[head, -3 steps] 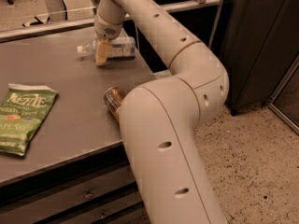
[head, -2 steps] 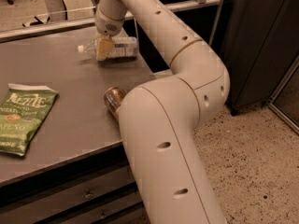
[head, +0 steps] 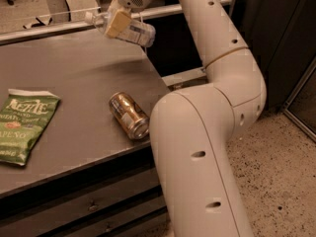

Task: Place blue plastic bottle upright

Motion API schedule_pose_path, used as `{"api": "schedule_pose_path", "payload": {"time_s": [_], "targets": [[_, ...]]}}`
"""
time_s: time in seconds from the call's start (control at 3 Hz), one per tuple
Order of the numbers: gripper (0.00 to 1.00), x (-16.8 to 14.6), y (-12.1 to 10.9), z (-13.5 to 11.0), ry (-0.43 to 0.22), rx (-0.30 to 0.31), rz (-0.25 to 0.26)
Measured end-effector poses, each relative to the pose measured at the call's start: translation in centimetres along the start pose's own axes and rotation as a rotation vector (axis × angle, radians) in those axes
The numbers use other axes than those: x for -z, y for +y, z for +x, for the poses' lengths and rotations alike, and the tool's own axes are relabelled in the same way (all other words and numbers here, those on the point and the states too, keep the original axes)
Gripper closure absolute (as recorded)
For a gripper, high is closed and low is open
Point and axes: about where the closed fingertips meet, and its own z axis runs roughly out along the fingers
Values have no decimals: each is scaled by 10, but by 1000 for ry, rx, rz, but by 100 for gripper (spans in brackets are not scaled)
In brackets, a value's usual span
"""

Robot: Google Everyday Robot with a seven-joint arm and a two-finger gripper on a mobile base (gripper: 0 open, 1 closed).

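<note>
The blue plastic bottle [head: 129, 30] is a clear bottle with a white cap at its left end and a pale label. It hangs in the air above the far right part of the grey table [head: 74, 78], lying nearly level, cap end slightly higher. My gripper [head: 117, 22] comes down from the top of the view and is shut on the bottle's middle, one tan finger [head: 116, 23] showing across its front.
A copper-brown drink can [head: 129, 115] lies on its side near the table's front right edge, close to my arm's big white link [head: 197, 157]. A green chip bag [head: 22, 125] lies flat at the left. Drawers run under the table front.
The bottle was lying on the table with my gripper on it. Now it is lifted off the table in my gripper. My arm has also shifted.
</note>
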Motion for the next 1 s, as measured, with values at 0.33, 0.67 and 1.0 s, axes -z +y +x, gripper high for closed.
{"api": "schedule_pose_path", "payload": {"time_s": [0.33, 0.67, 1.0], "targets": [[100, 39, -2, -24, -274, -55, 15], [100, 57, -4, -53, -540, -100, -6], [100, 64, -11, -70, -727, -128, -16]]}}
